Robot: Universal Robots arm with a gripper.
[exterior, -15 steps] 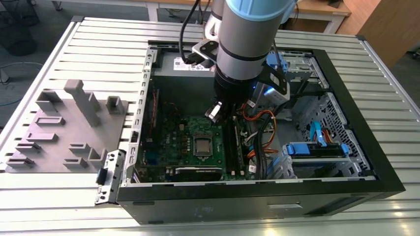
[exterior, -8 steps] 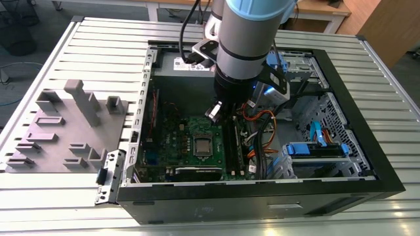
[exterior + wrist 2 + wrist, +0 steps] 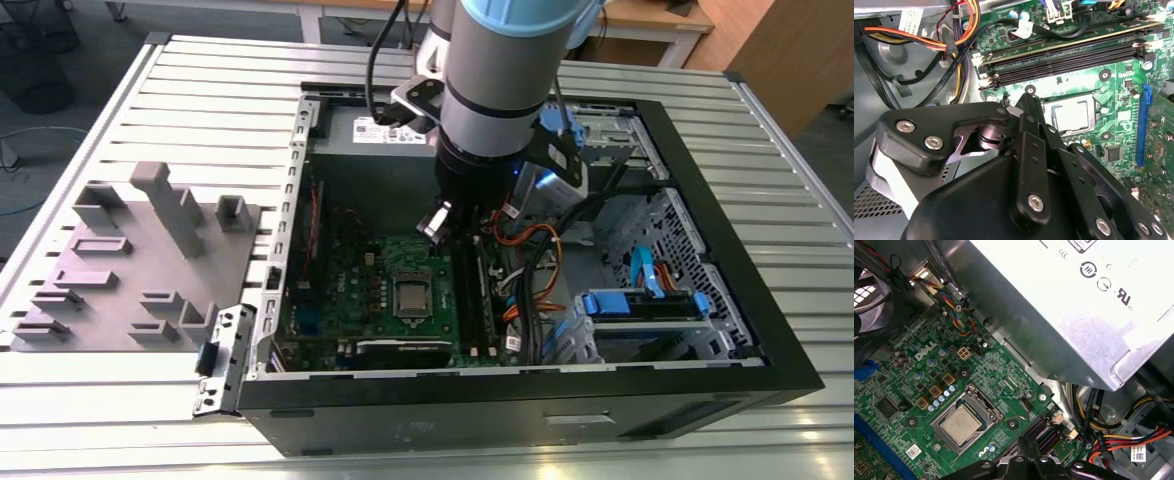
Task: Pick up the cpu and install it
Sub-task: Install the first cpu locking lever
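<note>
Inside its socket frame (image 3: 966, 417) sits the cpu (image 3: 960, 424); gripper (image 3: 437, 222) above, grip unclear

Small flat square cpu (image 3: 960, 424), dull silver top with pale rim. Lies level inside the rectangular metal socket frame (image 3: 985, 401) on the green board (image 3: 924, 385), seen in both wrist views (image 3: 1070, 114) and the exterior view (image 3: 414, 297).

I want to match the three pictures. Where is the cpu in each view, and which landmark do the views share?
Exterior view: the cpu sits in its socket at the middle of the green board, below the arm.
Second wrist view: it lies beyond the gripper's black linkage, near the dark memory slots.
First wrist view: it sits in the silver socket frame.
Shared landmark: the memory slots.
</note>
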